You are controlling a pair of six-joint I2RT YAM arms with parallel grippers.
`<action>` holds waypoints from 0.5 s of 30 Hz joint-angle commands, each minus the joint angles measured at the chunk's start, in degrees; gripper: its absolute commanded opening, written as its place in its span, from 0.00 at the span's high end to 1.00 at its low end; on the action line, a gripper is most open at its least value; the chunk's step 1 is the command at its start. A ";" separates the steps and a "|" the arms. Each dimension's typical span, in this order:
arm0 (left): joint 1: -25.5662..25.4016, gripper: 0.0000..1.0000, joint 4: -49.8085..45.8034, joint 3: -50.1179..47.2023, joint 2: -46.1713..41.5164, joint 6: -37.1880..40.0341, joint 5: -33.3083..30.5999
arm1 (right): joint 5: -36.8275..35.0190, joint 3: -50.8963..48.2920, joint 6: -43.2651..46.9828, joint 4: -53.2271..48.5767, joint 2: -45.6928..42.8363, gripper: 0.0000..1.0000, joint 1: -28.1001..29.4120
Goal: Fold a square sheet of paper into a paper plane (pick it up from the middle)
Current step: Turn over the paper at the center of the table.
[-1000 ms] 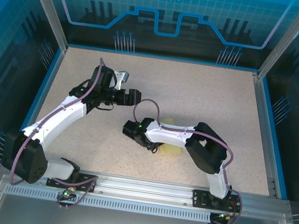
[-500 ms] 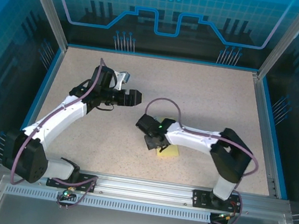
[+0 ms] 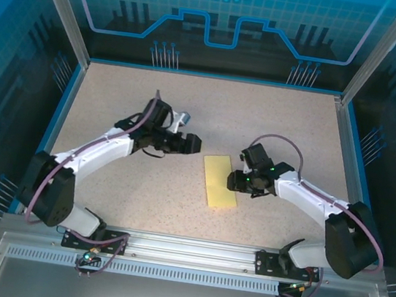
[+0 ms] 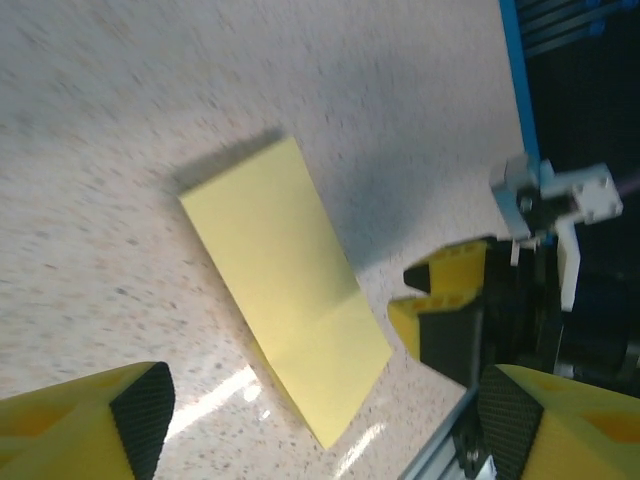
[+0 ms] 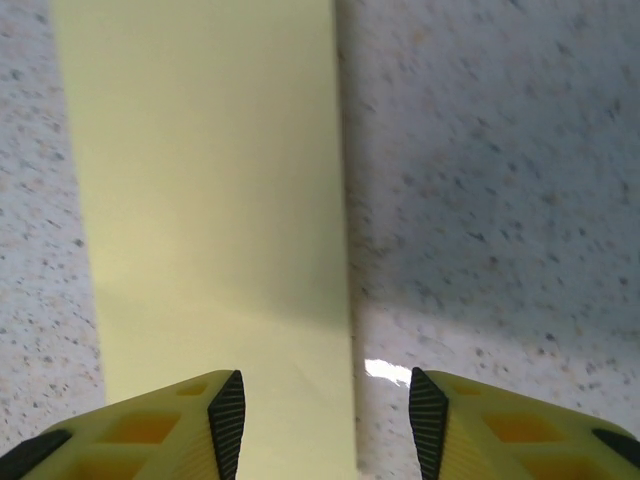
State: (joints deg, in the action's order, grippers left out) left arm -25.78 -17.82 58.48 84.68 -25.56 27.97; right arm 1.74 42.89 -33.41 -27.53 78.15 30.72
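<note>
Counter: you are looking at a speckled beige counter (image 3: 282,123) inside a blue-trimmed enclosure with see-through walls.
Sheet of paper: your pale-yellow sheet of paper (image 3: 220,181) lies flat near the middle of the counter. It is a long narrow rectangle with its long sides running away from the arms' bases. In the left wrist view the sheet (image 4: 285,280) shows a faint crease across it near one end.
Left tool: your left tool (image 3: 193,144) sits near the sheet's far left corner, apart from it. From its own camera the left tool (image 4: 320,420) has its jaws spread wide, with nothing between the black pads (image 4: 140,400).
Right tool: your right tool (image 3: 236,180) is at the sheet's right long edge. In its own view the right tool (image 5: 328,425) has its jaws parted and clamped on nothing. One finger is over the paper (image 5: 200,200) and the other over bare counter. You cannot tell whether the tips touch the sheet.
Between the arms: the sheet lies between the two tools, and the left wrist view catches the right tool (image 4: 405,295) just past the sheet.
</note>
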 commanded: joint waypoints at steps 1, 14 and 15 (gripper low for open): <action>-3.91 0.22 1.26 2.20 3.78 -0.98 0.36 | 7.44 -2.57 1.33 1.42 -2.30 0.51 -3.52; -13.44 0.59 -0.34 6.87 17.26 0.96 -5.38 | 18.66 -9.54 -0.03 6.61 -2.87 0.53 -11.11; -13.87 0.62 -0.82 7.37 18.18 1.34 -5.69 | 19.00 -9.75 0.00 6.80 -2.66 0.53 -11.37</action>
State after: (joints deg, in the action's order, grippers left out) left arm -38.46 -17.19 63.37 101.23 -26.35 24.08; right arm 17.04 33.89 -33.06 -22.46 75.75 20.49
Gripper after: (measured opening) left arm 0.392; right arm 0.473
